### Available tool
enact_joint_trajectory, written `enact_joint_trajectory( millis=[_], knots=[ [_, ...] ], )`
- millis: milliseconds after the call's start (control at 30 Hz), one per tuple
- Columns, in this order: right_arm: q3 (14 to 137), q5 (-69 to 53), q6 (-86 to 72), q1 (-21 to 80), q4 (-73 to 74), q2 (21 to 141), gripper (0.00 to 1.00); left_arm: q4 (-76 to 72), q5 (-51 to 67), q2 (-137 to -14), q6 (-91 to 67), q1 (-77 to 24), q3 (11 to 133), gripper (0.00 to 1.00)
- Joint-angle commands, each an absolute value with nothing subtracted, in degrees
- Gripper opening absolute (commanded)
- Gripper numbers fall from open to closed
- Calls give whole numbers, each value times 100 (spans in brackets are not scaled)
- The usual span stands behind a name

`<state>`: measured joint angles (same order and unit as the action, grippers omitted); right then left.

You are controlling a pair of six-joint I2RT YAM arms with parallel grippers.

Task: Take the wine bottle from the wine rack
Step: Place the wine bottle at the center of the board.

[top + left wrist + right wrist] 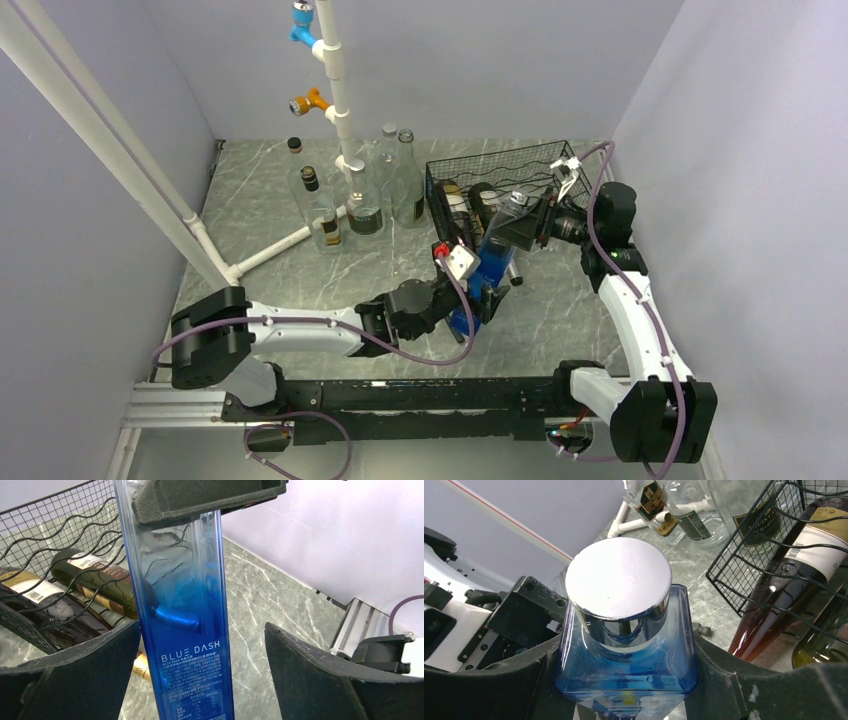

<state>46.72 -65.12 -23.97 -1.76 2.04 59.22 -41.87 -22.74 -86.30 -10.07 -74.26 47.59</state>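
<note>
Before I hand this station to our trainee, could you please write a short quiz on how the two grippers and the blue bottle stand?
1. True or false: the left gripper is clamped shut on the BLUE DASH bottle.
2. Where does the right gripper hold that bottle? A: at its base. B: at its shoulder, just below the silver cap. C: on the cap itself.
3. Fill in, inside or outside: the bottle is ____ the wine rack.

Key: 1 false, it is open, with the bottle between its fingers; 2 B; 3 outside.
</note>
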Motion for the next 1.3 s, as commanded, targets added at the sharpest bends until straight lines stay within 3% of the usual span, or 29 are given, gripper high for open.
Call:
enact_joint_trajectory(
  millis=[0, 233, 633, 900, 1267],
  knots=[
    [4900, -6798, -2538, -37, -507, 5906, 2, -4065, -1958, -8276, -1412, -7412, 4890, 98],
    [5202, -6947, -1670, 517, -199, 6073, 2, -3098, -1730, -7382, -1852, -7193, 4520, 99],
    [6241, -7206, 372, 1920, 937, 6766, 2, 688, -1856, -5012, -1388, -7032, 4728, 99],
    [7326, -6984, 1435, 2615, 1633, 7518, 2, 1180, -2491, -4260, -1437, -7005, 4412, 99],
    [8410, -6126, 1542, 3210, 1116, 8726, 2, 1475, -3023, -3982, -1778, -6996, 4051, 99]
  ],
)
